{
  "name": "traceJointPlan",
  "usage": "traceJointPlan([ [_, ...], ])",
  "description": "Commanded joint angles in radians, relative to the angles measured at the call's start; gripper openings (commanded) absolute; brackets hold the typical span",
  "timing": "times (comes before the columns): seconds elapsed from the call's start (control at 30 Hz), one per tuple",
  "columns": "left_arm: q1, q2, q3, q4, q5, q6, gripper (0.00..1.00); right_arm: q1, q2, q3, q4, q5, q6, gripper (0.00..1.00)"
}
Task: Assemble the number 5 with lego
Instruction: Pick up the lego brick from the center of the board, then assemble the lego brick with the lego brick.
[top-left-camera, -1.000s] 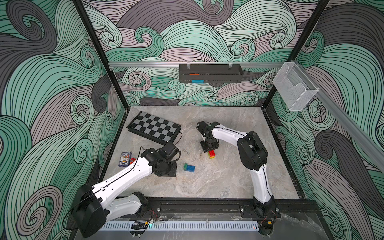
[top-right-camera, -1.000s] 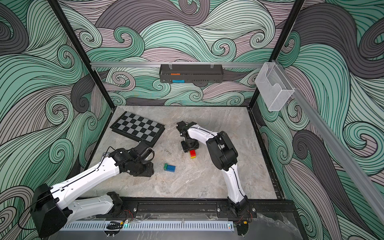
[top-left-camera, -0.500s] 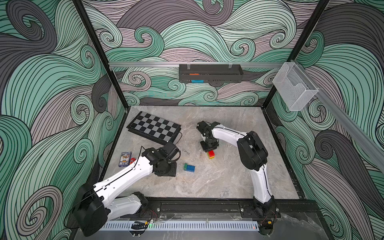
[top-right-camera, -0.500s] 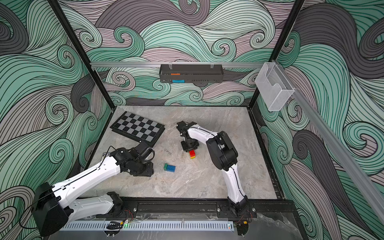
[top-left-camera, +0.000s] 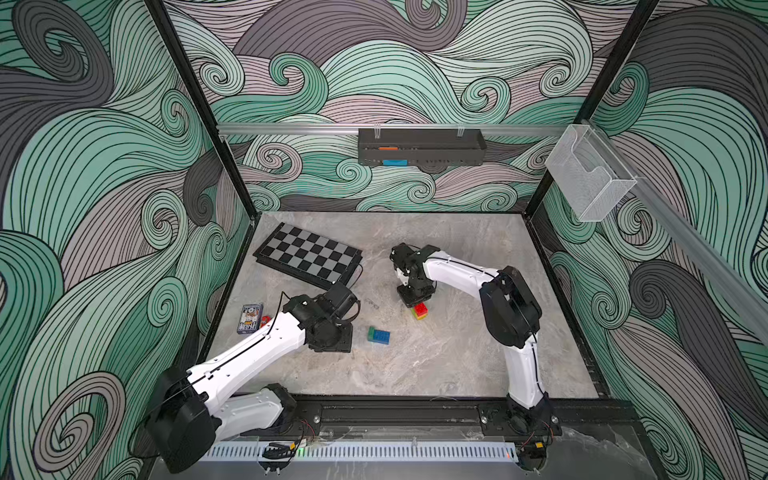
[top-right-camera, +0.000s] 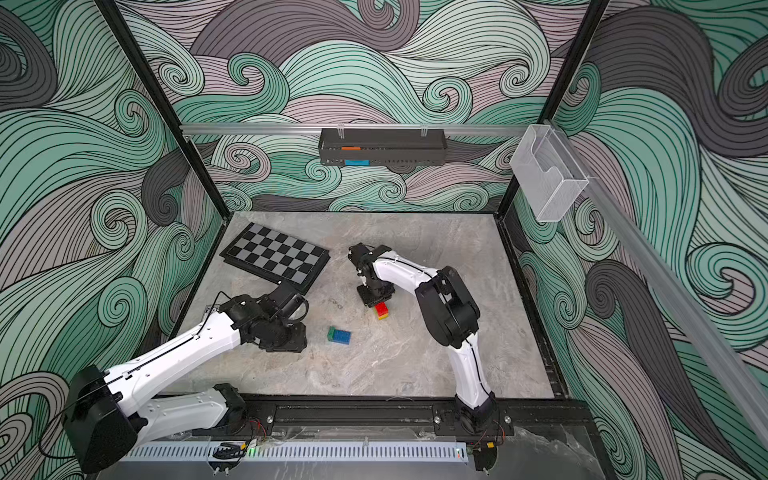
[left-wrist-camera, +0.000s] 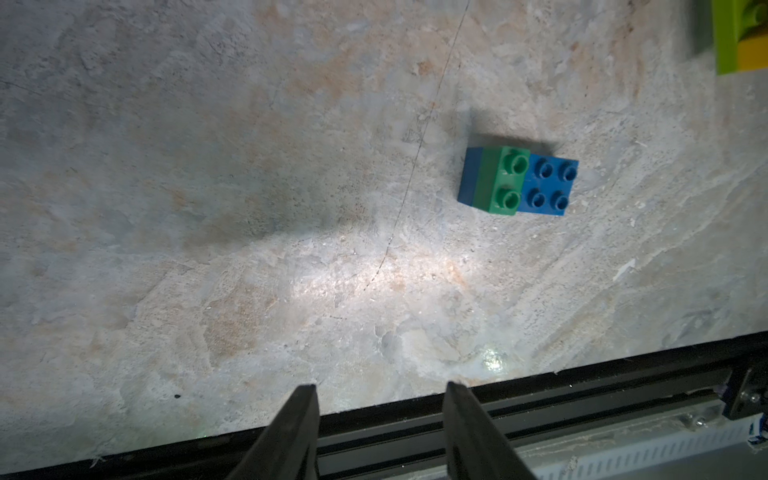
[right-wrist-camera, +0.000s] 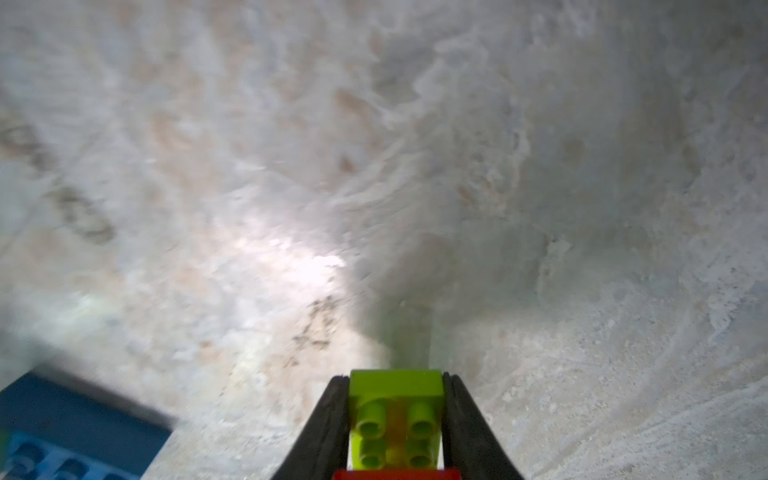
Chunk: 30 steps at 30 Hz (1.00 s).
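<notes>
Lego stacks (top-left-camera: 378, 336) 2, R hand (right-wrist-camera: 395, 377) grasping red-yellow-lime stack (top-left-camera: 420, 311), L hand (left-wrist-camera: 380, 390) released.

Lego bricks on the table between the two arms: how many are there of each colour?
red brick: 1
yellow brick: 1
lime green brick: 1
dark green brick: 1
blue brick: 1
Total: 5
</notes>
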<state>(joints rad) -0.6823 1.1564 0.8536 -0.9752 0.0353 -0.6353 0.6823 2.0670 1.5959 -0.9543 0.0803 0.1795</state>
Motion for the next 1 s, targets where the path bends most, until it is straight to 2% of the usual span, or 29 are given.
traceJointPlan([
  [0.0, 0.01, -0.009, 0.02, -0.023, 0.019, 0.017, 0.52, 0.048, -0.08, -0.002, -0.012, -0.039, -0.088, 0.29],
  [0.23, 0.023, -0.053, 0.033, -0.058, 0.08, 0.015, 0.53, 0.149, -0.148, 0.006, -0.015, -0.123, -0.225, 0.28],
  [0.5, 0.027, -0.155, 0.032, -0.116, 0.139, -0.011, 0.53, 0.232, -0.14, 0.03, -0.033, -0.194, -0.367, 0.28],
  [0.8, 0.028, -0.267, 0.002, -0.134, 0.126, -0.044, 0.53, 0.292, -0.099, 0.073, -0.034, -0.243, -0.492, 0.26],
  [0.97, 0.027, -0.304, -0.013, -0.124, 0.121, -0.046, 0.53, 0.306, -0.052, 0.116, -0.04, -0.222, -0.553, 0.24],
])
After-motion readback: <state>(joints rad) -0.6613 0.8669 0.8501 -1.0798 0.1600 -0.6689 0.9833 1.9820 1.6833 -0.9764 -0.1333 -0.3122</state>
